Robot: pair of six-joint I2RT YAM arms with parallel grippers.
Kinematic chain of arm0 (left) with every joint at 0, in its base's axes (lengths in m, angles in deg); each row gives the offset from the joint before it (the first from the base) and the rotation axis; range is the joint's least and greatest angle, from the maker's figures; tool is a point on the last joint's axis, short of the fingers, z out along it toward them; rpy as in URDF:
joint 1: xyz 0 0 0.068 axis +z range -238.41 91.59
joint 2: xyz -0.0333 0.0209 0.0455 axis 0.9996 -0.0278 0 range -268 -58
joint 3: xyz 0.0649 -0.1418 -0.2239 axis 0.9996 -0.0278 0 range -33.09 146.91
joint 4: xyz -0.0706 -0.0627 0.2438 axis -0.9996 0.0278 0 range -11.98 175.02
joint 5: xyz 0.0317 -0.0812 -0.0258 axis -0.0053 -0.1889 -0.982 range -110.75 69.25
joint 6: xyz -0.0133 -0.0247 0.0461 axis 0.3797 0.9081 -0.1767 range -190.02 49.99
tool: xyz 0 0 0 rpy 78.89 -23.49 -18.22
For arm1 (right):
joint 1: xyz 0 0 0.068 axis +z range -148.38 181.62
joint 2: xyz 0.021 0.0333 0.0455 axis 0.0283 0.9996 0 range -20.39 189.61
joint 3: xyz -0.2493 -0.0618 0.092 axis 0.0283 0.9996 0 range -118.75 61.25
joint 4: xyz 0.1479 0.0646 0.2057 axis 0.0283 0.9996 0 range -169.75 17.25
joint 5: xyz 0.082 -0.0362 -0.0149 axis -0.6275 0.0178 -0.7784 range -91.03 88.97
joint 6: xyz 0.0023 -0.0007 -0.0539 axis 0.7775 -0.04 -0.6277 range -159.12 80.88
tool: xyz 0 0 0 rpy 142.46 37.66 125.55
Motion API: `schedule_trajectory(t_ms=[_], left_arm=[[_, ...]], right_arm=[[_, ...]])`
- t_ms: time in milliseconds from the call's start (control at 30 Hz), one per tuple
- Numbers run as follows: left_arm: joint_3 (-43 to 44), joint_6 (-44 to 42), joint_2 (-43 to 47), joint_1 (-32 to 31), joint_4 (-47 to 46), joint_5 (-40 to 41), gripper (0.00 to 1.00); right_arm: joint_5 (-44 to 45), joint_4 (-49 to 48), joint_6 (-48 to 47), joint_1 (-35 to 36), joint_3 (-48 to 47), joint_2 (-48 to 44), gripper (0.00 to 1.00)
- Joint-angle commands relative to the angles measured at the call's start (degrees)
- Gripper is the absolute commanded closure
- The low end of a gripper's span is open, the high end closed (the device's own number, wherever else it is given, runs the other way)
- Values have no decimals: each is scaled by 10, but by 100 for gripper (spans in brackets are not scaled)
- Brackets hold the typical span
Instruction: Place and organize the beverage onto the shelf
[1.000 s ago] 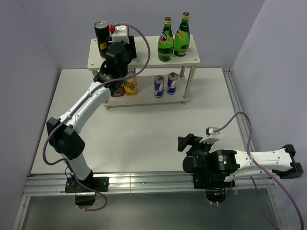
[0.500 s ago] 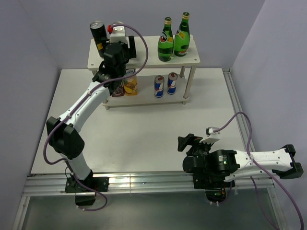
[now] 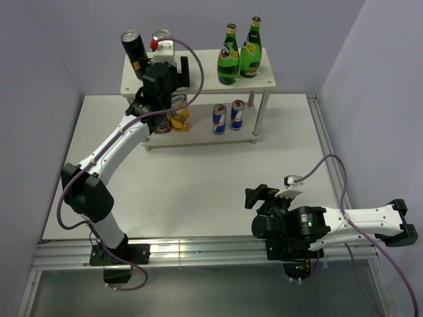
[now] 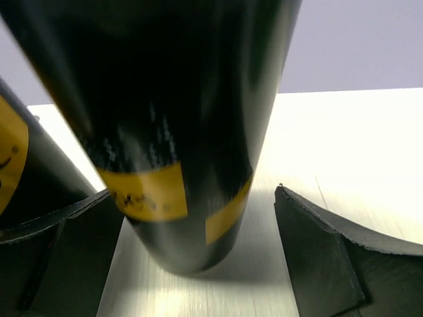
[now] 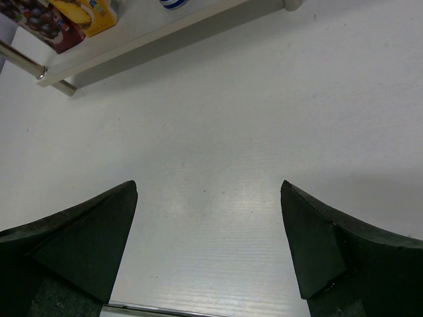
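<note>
Fingers (image 4: 317,251) of the left gripper (image 4: 193,193) are spread wide, so nothing is actually clamped. One dark can (image 4: 178,132) with a yellow-gold label is seen between them on the shelf's top board (image 3: 198,82). A clear gap is left on the right-hand finger's side. On the other side the finger is parked so close that contact can't be told. The can looks tilted in the wrist view, but whether it really leans can't be told either.

A second dark can (image 3: 133,46) is set just to its left, near the top board's left end. At the right end of the same board, two green bottles (image 3: 229,58) are stood side by side. On the lower board (image 3: 198,135), two blue-and-silver cans (image 3: 219,119) are lined up right of the middle. A yellow carton (image 5: 89,14) and a dark-red carton (image 5: 39,23) are tucked in left of them, partly hidden from above by the left arm (image 3: 115,142).

The shelf (image 3: 261,84) is placed at the far edge of the tabletop (image 3: 198,185). The right gripper (image 5: 208,191) is held agape too, nothing between its fingers, over bare tabletop near the near edge, right of the middle.
</note>
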Motion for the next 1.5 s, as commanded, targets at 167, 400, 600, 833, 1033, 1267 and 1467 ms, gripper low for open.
schedule_trajectory(t_ms=[167,400,600,833,1033,1267,1467], left_arm=[[-37,20,68,-24,5,-9,1],[-99,31,124,-57,13,18,1],[-204,101,229,-109,70,86,1],[-341,212,422,-204,220,167,1],[-282,249,505,-217,376,206,1],[-251,249,548,-217,437,189,1],[-249,251,565,-217,438,121,1]], right_arm=[[32,10,24,6,4,1,4],[36,17,34,10,2,2,5],[32,23,33,11,-5,13,5],[-4,17,-94,18,-136,21,6],[31,-125,-376,23,-262,45,6],[67,-195,-526,23,-365,93,5],[60,-195,-531,23,-390,104,4]])
